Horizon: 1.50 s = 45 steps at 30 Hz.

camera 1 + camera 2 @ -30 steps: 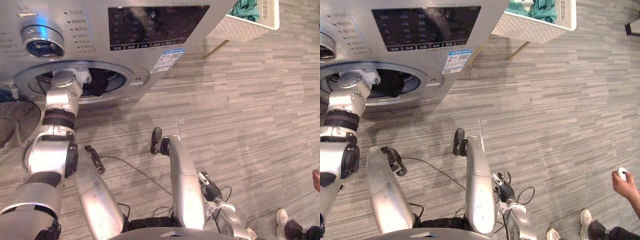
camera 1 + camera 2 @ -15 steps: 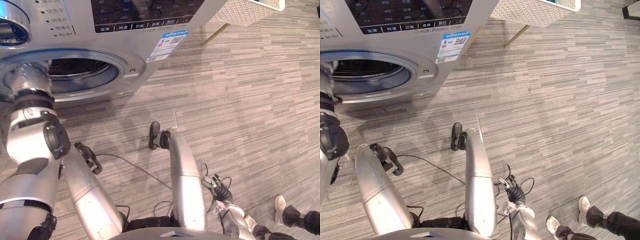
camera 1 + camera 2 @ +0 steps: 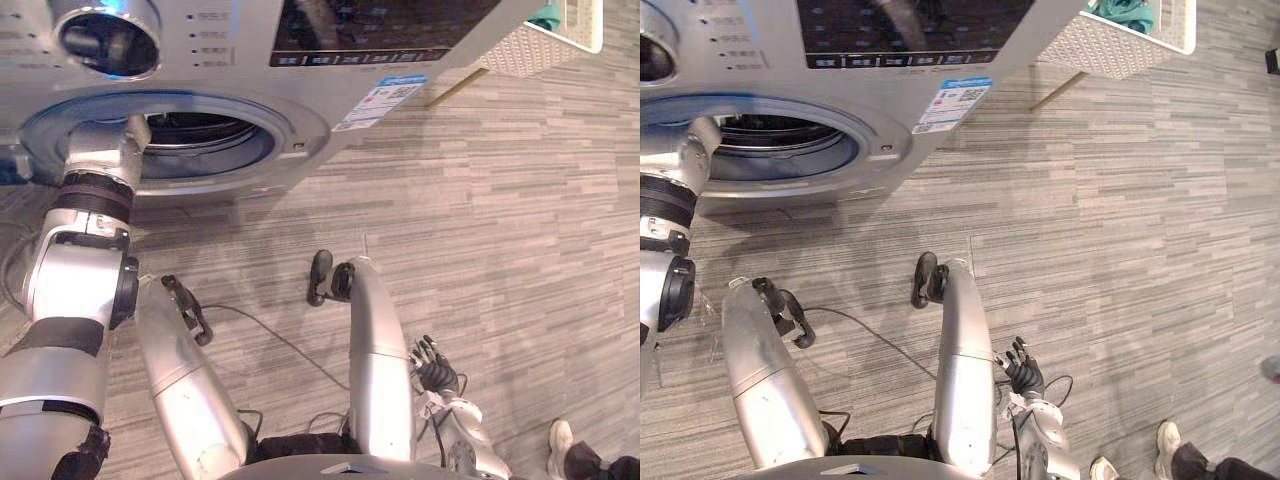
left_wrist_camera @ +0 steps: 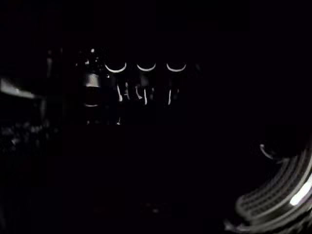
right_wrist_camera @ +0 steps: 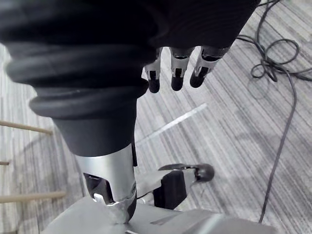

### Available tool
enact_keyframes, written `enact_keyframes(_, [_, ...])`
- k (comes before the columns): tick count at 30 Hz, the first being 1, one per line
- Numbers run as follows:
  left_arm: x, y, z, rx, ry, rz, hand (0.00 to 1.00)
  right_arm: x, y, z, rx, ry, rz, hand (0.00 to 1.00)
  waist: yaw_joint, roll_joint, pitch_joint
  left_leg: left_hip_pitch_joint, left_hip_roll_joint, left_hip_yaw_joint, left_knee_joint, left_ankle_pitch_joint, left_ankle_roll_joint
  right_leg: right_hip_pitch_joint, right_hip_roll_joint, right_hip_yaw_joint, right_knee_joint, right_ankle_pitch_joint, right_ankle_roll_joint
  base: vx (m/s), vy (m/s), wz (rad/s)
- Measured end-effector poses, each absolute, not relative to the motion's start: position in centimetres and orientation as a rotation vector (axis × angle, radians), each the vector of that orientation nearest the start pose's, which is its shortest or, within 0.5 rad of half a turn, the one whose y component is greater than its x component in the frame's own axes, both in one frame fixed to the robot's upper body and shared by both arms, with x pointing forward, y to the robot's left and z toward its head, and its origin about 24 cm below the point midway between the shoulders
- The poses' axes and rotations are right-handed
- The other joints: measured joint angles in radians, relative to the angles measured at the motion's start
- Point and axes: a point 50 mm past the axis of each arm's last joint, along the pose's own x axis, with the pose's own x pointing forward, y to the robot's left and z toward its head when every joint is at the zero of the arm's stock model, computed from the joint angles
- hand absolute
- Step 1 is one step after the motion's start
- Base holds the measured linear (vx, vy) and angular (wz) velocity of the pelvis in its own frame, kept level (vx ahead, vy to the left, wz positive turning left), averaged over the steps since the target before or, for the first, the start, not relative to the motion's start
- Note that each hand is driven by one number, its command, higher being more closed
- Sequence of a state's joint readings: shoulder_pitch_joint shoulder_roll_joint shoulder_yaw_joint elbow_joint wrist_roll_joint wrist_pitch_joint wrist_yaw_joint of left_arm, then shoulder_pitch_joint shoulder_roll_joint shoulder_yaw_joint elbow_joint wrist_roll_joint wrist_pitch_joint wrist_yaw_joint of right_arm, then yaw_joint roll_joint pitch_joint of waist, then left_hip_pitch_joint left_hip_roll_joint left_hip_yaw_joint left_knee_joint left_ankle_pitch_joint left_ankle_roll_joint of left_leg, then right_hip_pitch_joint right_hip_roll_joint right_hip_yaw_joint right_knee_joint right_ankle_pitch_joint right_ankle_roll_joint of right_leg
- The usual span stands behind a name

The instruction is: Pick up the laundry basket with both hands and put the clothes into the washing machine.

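Reaching into washing machine (image 3: 312, 122), left hand (image 4: 145, 93) grip unclear, right hand (image 3: 436, 373) loose-fingered, laundry basket (image 3: 1122, 52) well apart.

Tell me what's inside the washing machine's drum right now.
The left arm reaches through the door opening; the left hand is inside, in darkness. Steel drum wall shows near the rim. What lies deeper is hidden.
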State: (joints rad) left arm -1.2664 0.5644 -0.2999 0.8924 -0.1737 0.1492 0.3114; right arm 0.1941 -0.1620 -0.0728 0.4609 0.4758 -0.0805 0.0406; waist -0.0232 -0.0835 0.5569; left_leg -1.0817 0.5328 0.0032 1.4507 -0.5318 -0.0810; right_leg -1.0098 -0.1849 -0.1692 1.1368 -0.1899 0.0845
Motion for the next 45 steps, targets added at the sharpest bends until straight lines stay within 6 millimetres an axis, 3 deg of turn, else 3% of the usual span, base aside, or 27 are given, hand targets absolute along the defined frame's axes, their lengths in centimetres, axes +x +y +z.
enact_keyframes(2, [41.3,21.2,28.5,0.722,-0.252,0.408,0.00,16.3,-22.4,-8.4,0.291,0.520,-0.252,0.00,0.002,-0.001,0.000,0.000,0.000,0.000,0.000,-0.001,0.001,0.000,-0.002,0.000,-0.001,-0.003,0.003,-0.03,-0.039,0.04])
enact_keyframes(4, [41.2,19.7,29.5,0.974,-0.322,0.409,0.00,16.3,-22.6,-8.4,0.268,0.532,-0.229,0.00,0.003,-0.002,0.000,0.004,0.000,0.003,0.000,-0.001,0.001,0.001,-0.004,0.003,0.001,-0.013,0.009,-0.04,-0.055,0.00])
enact_keyframes(6, [41.1,20.5,29.5,0.937,-0.319,0.411,0.00,16.2,-22.5,-8.5,0.292,0.535,-0.236,0.00,-0.004,-0.005,0.000,0.006,0.001,0.003,-0.004,0.003,-0.002,-0.001,-0.005,0.002,0.005,-0.017,0.007,-0.04,-0.080,0.00])
enact_keyframes(7, [41.1,20.7,29.6,0.880,-0.315,0.417,0.00,16.2,-22.5,-8.6,0.295,0.537,-0.237,0.00,-0.006,-0.006,0.000,0.007,0.001,0.004,-0.006,0.004,-0.003,0.000,-0.005,0.001,0.006,-0.018,0.006,-0.03,-0.070,-0.01])
enact_keyframes(9, [41.0,22.5,28.3,0.602,-0.277,0.452,0.00,16.3,-22.2,-8.6,0.303,0.537,-0.234,0.00,-0.030,-0.011,0.000,0.021,0.005,0.007,-0.012,0.006,-0.006,0.009,-0.006,-0.001,0.004,-0.021,0.004,-0.02,-0.057,-0.02])
enact_keyframes(11, [41.0,25.5,23.8,0.080,-0.121,0.494,0.00,16.0,-21.6,-9.0,0.326,0.554,-0.234,0.00,-0.063,-0.014,-0.001,0.069,0.013,0.024,-0.042,0.008,-0.021,0.046,-0.003,-0.005,-0.017,-0.022,0.002,0.00,-0.064,-0.02])
enact_keyframes(12, [41.0,26.0,22.3,-0.058,-0.075,0.486,0.00,15.9,-21.5,-9.2,0.327,0.564,-0.234,0.00,-0.067,-0.014,-0.001,0.083,0.018,0.031,-0.053,0.010,-0.024,0.057,-0.002,-0.006,-0.026,-0.023,0.003,0.02,-0.100,-0.02])
enact_keyframes(13, [41.0,26.3,20.1,-0.363,-0.006,0.463,0.00,15.8,-21.5,-9.4,0.329,0.579,-0.232,0.00,-0.071,-0.014,-0.001,0.107,0.029,0.049,-0.075,0.017,-0.027,0.073,-0.001,-0.011,-0.044,-0.027,0.005,0.03,-0.111,0.00])
enact_keyframes(14, [41.0,26.1,19.2,-0.555,0.011,0.409,0.00,15.8,-21.7,-9.4,0.325,0.593,-0.223,0.00,-0.075,-0.014,-0.001,0.117,0.055,0.063,-0.092,0.022,-0.028,0.089,-0.001,-0.024,-0.061,-0.028,0.001,0.02,-0.095,0.03])
enact_keyframes(18, [40.6,26.3,17.6,-0.673,-0.008,0.357,0.00,16.6,-21.7,-8.9,0.301,0.583,-0.195,0.00,-0.092,-0.013,-0.001,0.133,0.106,0.067,-0.107,0.036,-0.048,0.134,0.005,-0.058,-0.083,-0.030,-0.002,0.04,-0.052,0.04])
enact_keyframes(21, [39.1,26.3,12.6,-0.642,0.076,0.384,0.00,16.9,-21.6,-8.6,0.291,0.578,-0.182,0.00,-0.083,-0.010,0.000,0.167,0.117,0.076,-0.115,0.033,-0.042,0.162,0.014,-0.060,-0.092,-0.025,-0.002,0.07,-0.016,-0.03])
enact_keyframes(23, [37.2,24.7,7.9,-0.469,0.171,0.388,0.00,17.1,-21.9,-8.5,0.270,0.586,-0.177,0.00,-0.069,-0.009,0.000,0.194,0.117,0.082,-0.132,0.036,-0.038,0.188,0.014,-0.065,-0.103,-0.028,-0.003,0.10,-0.035,0.06])
enact_keyframes(26, [35.1,21.7,3.6,-0.176,0.287,0.351,0.00,17.1,-22.3,-8.4,0.258,0.588,-0.190,0.00,-0.049,0.006,0.008,0.231,0.106,0.088,-0.155,0.040,-0.043,0.220,0.010,-0.068,-0.111,-0.035,-0.003,0.08,-0.047,0.13])
enact_keyframes(28, [31.7,18.5,-1.6,-0.024,0.446,0.282,0.00,16.5,-22.6,-9.2,0.266,0.620,-0.219,0.00,-0.038,0.010,0.007,0.294,0.066,0.108,-0.205,0.054,-0.050,0.266,-0.015,-0.067,-0.123,-0.051,0.001,0.07,-0.062,0.36])
enact_keyframes(30, [28.8,16.9,-5.3,0.059,0.581,0.226,0.00,15.7,-22.8,-10.1,0.286,0.657,-0.251,0.00,-0.037,0.020,0.002,0.339,0.013,0.122,-0.266,0.083,-0.049,0.300,-0.041,-0.067,-0.148,-0.056,0.005,0.06,-0.083,0.54])
enact_keyframes(33, [27.5,15.0,-6.9,0.224,0.629,0.101,0.00,14.6,-23.3,-11.3,0.304,0.711,-0.299,0.00,-0.030,0.047,-0.003,0.415,-0.058,0.153,-0.385,0.136,-0.064,0.350,-0.069,-0.067,-0.220,-0.036,0.006,0.01,-0.071,0.33])
enact_keyframes(36, [25.9,16.3,-7.9,0.291,0.644,0.099,0.00,13.1,-23.8,-12.4,0.322,0.765,-0.355,0.00,-0.023,0.088,-0.009,0.534,-0.113,0.171,-0.534,0.191,-0.069,0.437,-0.060,-0.068,-0.336,0.001,0.007,0.00,-0.033,-0.05])
enact_keyframes(37, [25.3,17.2,-8.2,0.283,0.654,0.123,0.00,12.4,-24.3,-12.8,0.328,0.789,-0.393,0.00,-0.009,0.117,-0.011,0.603,-0.149,0.183,-0.639,0.231,-0.074,0.489,-0.051,-0.069,-0.425,0.034,-0.001,0.04,-0.048,-0.09])
enact_keyframes(39, [23.8,18.8,-9.2,0.259,0.703,0.177,0.00,11.7,-24.7,-13.1,0.322,0.815,-0.418,0.00,-0.007,0.140,-0.017,0.670,-0.183,0.186,-0.760,0.274,-0.083,0.547,-0.035,-0.077,-0.533,0.074,-0.001,0.04,-0.044,-0.05])
enact_keyframes(41, [20.2,21.6,-11.0,0.220,0.802,0.269,0.00,10.8,-25.0,-13.6,0.325,0.853,-0.450,0.00,-0.013,0.181,-0.033,0.792,-0.208,0.187,-0.972,0.347,-0.099,0.680,0.012,-0.106,-0.739,0.132,0.011,0.10,-0.103,0.11])
enact_keyframes(42, [19.1,21.9,-11.6,0.180,0.836,0.293,0.00,10.0,-25.1,-13.9,0.318,0.883,-0.462,0.00,-0.011,0.193,-0.055,0.815,-0.209,0.186,-1.022,0.370,-0.105,0.713,0.028,-0.116,-0.788,0.147,0.010,0.14,-0.162,0.28])
enact_keyframes(43, [16.3,22.4,-13.1,0.107,0.928,0.341,0.00,7.9,-25.4,-14.8,0.302,0.970,-0.499,0.00,-0.003,0.213,-0.157,0.824,-0.210,0.184,-1.108,0.416,-0.113,0.737,0.058,-0.122,-0.879,0.182,0.009,0.15,-0.138,0.30])
enact_keyframes(45, [12.1,22.4,-15.0,0.042,1.063,0.394,0.00,5.8,-25.7,-15.4,0.286,1.055,-0.539,0.00,0.016,0.241,-0.267,0.917,-0.207,0.184,-1.218,0.472,-0.111,0.836,0.108,-0.123,-1.001,0.207,-0.002,0.27,-0.099,0.23])
